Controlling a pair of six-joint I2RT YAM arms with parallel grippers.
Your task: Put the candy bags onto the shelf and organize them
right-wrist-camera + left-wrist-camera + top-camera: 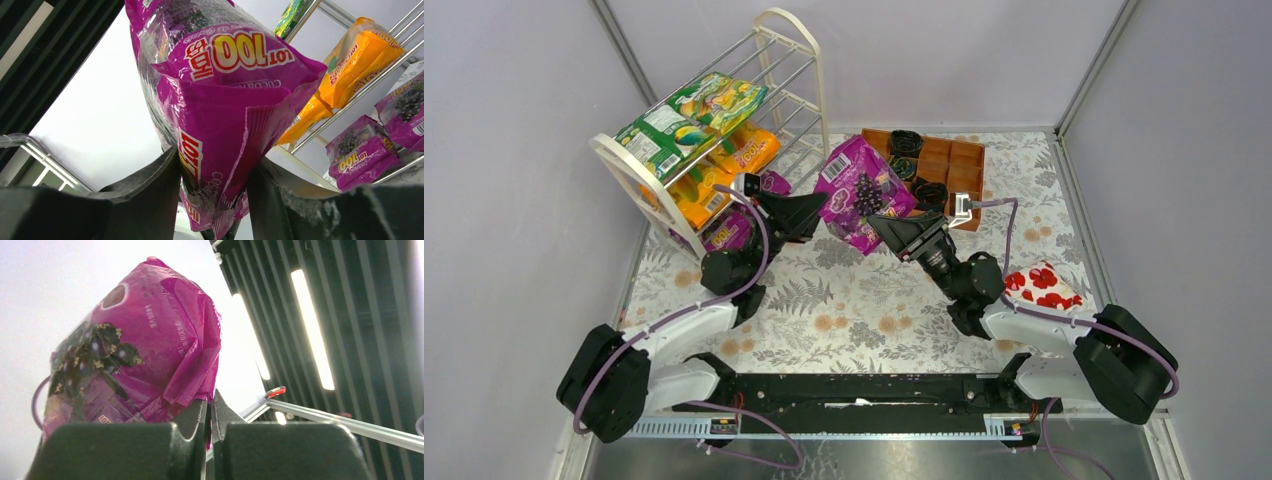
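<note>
My right hand (pixel 881 226) pinches the purple candy bag (pixel 862 190) at its lower end, holding it above the fern-print table (pixel 864 300). My left hand (pixel 818 212) seems pressed onto its side seam, though that view is cramped. The shelf (pixel 639 175) stands back-left by pale lilac walls (pixel 514 150), carrying other candy bags (pixel 686 118).

The left arm (pixel 679 328) and the right arm (pixel 1042 325) share one build: glossy white shell links between bulky matte-black joint housings. A thin lilac cable (pixel 1009 230) trails along each. The pincer fingers (pixel 115 450) are dark grey, blocky and matte. A black base rail (pixel 864 388) carries both.
</note>
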